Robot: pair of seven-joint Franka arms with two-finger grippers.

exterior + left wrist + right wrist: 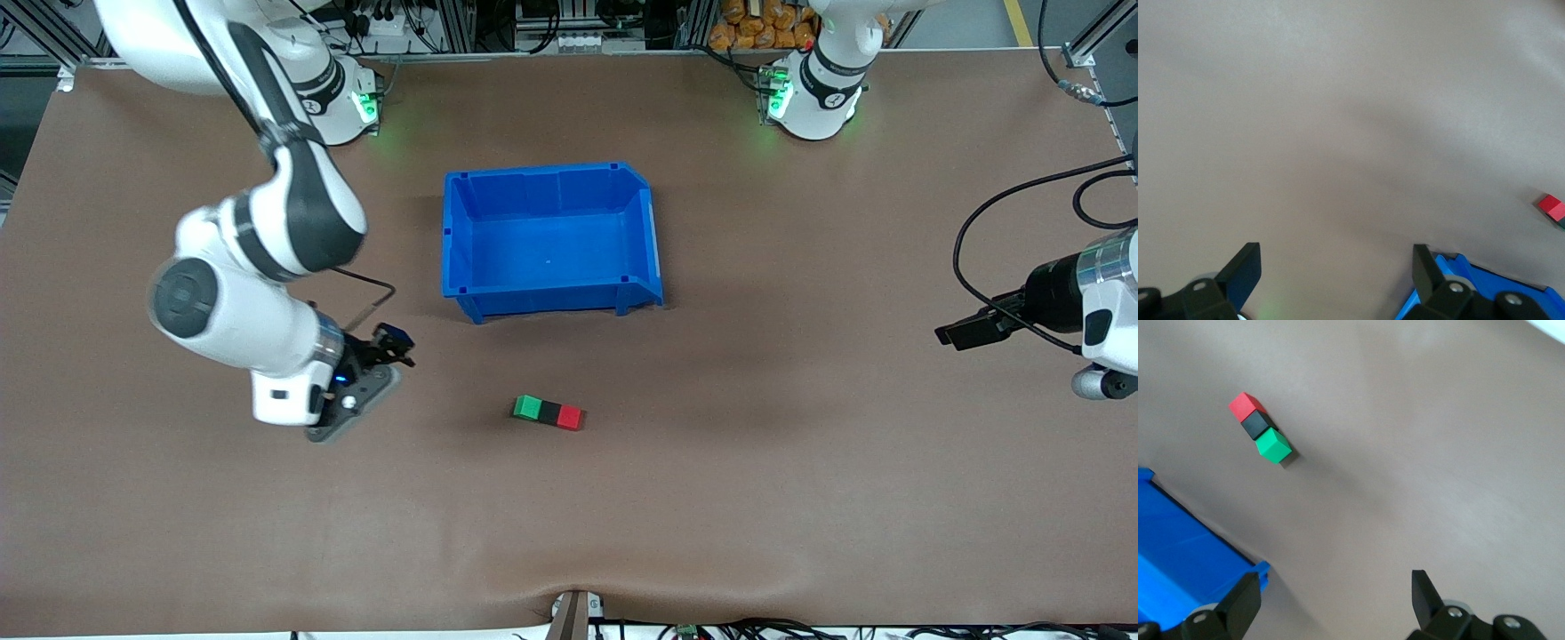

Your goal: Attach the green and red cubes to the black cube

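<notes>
Three small cubes in one touching row on the brown worktop (pixel 800 498): green cube (pixel 528 407) toward the right arm's end, black cube (pixel 550 412) in the middle, red cube (pixel 570 418) toward the left arm's end. Joined face to face, sitting flat, nearer to the front camera than the blue bin (pixel 461 233). Well apart from the bin, with bare worktop between. Bin upright, open top, nothing seen inside.

Right end effector (pixel 378 356) up over the worktop toward the right arm's end, near the bin's corner and apart from the cube row. Fingers (pixel 1245 600) spread wide, nothing between them. From the right wrist view: all three cubes in line, red, black, green, plus a corner of the bin.

Left end effector (pixel 965 331) out over the worktop at the left arm's end, well apart from cubes and bin. Fingers (pixel 1245 270) likewise spread wide, gripping nothing. From the left wrist view: mostly bare worktop, a blue bin edge by one finger, the red cube just showing at the frame's edge.

Both arms clear of the cubes, touching none.
</notes>
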